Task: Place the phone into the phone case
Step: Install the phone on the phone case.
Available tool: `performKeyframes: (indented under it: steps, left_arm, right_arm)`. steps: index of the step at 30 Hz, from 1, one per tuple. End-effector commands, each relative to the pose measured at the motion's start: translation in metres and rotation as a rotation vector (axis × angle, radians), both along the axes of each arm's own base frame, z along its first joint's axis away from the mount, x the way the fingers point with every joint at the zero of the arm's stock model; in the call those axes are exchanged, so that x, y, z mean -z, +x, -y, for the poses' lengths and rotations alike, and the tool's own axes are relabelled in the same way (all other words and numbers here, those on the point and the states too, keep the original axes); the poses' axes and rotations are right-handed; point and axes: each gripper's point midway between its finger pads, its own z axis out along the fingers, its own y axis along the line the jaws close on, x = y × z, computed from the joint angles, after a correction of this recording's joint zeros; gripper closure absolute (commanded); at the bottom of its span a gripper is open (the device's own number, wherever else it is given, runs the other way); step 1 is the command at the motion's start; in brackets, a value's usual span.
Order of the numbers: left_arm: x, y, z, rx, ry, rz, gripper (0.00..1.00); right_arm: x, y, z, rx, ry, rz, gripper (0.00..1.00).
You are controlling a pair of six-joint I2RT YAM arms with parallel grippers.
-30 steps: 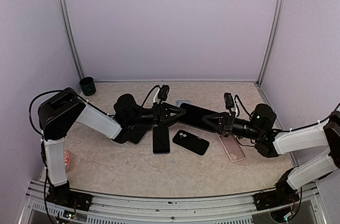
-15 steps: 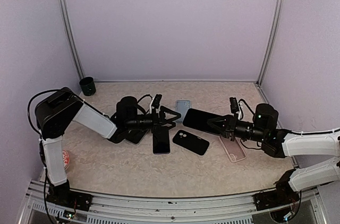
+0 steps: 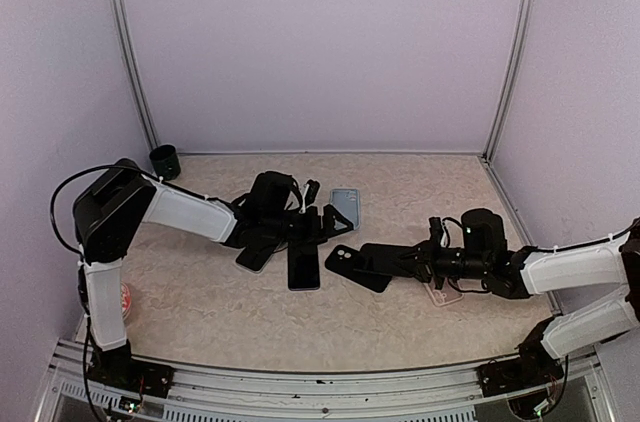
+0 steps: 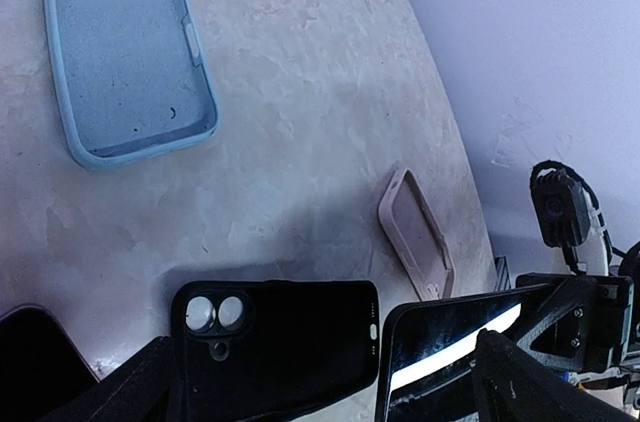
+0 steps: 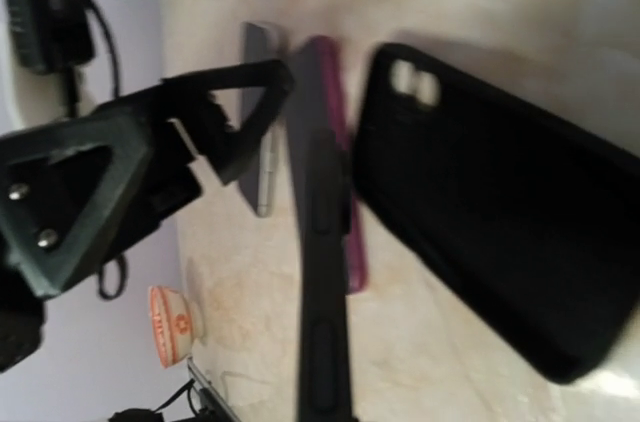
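My right gripper [image 3: 408, 262] is shut on a black phone [image 3: 385, 260] and holds it low over the table. The right wrist view shows this phone [image 5: 322, 272] edge-on. In the left wrist view the phone's glossy screen [image 4: 450, 342] stands just past the right end of the black phone case [image 4: 275, 342]. That case [image 3: 345, 262] lies flat with its two camera holes to the left, and it also fills the right of the right wrist view [image 5: 500, 222]. I cannot tell whether phone and case touch. My left gripper [image 3: 322, 222] is open and empty, left of the case.
A light-blue case [image 3: 345, 206] lies behind the black one and a pink case [image 3: 440, 290] lies under my right arm. Two more dark phones [image 3: 303, 265] [image 3: 255, 256] lie by my left arm. A dark cup [image 3: 164, 161] stands far left, a small orange bowl [image 3: 124, 297] near left.
My left gripper has opened, let go of the phone's end and drawn back. My right gripper has carried the phone nearer and lower, to the black case.
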Motion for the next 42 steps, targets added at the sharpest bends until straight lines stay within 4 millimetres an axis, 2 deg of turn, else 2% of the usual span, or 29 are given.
performKeyframes:
  steps: [1, 8, 17, 28, 34, 42]
  left_arm:
    - [0.028, -0.002, 0.007, 0.004, 0.123, -0.028, 0.01]
    - [0.045, -0.003, 0.016, -0.034, 0.270, -0.058, 0.01]
    - [0.070, -0.014, -0.006, -0.130, 0.452, -0.150, 0.01]
    - [0.077, -0.032, -0.014, -0.169, 0.590, -0.189, 0.01]
    - [0.076, -0.047, -0.015, -0.149, 0.584, -0.219, 0.01]
    - [0.080, -0.043, -0.053, -0.202, 0.690, -0.179, 0.01]
  right_arm:
    - [-0.001, 0.004, 0.001, 0.039, 0.026, -0.013, 1.00]
    - [-0.001, 0.007, 0.001, 0.065, -0.004, -0.020, 1.00]
    - [0.010, 0.004, -0.012, 0.045, -0.022, -0.054, 1.00]
    - [0.007, 0.008, -0.008, 0.077, -0.051, -0.047, 1.00]
    - [0.010, 0.010, -0.007, 0.088, -0.061, -0.052, 1.00]
    - [0.011, 0.010, -0.007, 0.094, -0.058, -0.063, 1.00]
